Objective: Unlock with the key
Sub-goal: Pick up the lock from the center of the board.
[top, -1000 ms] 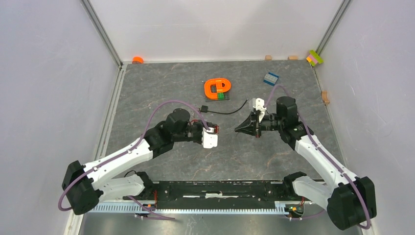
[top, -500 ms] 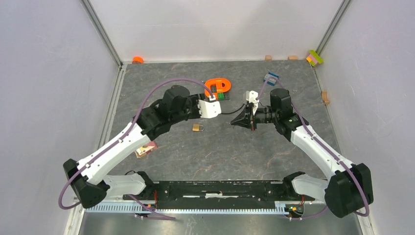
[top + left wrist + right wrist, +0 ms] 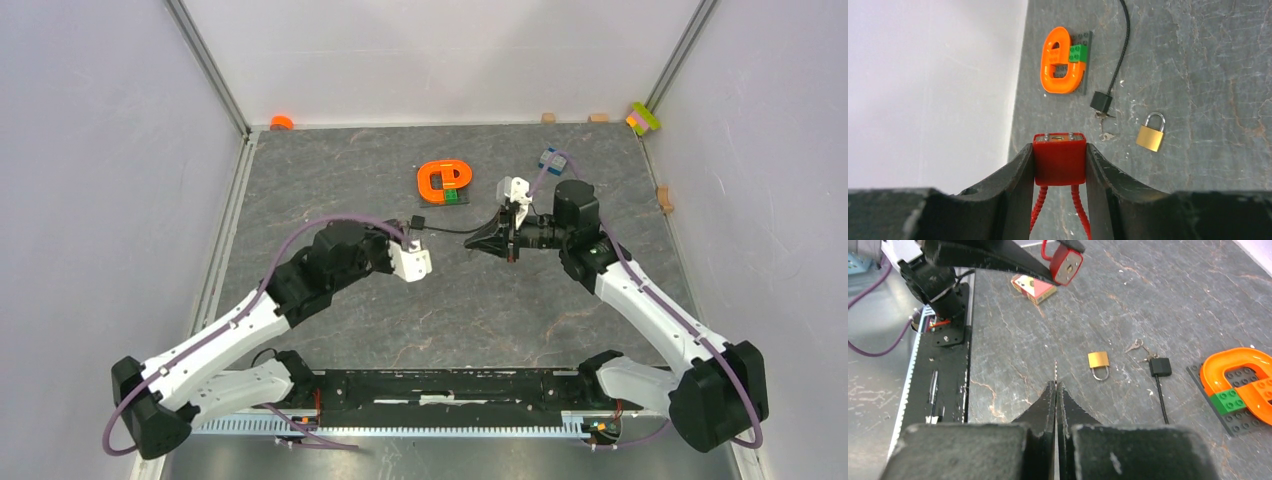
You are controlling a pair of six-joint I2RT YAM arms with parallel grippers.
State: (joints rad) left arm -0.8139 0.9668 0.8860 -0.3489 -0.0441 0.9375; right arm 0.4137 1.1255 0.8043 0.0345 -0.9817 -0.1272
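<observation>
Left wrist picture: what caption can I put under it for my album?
The left claw grips a red padlock above the table; a brass padlock, keys and an orange toy lie beyond.

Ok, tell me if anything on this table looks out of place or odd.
Nothing spilled or broken. One oddity: a second, brass padlock lies flat on the table beside loose keys, while the left gripper holds a red padlock and the right gripper pinches a key.

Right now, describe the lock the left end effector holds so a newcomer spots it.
Start at the grey stone-patterned tabletop, then the left end effector above it. Between its fingers sits the red-cased padlock with a red ribbed shackle; its neighbour, a brass padlock, lies loose.
</observation>
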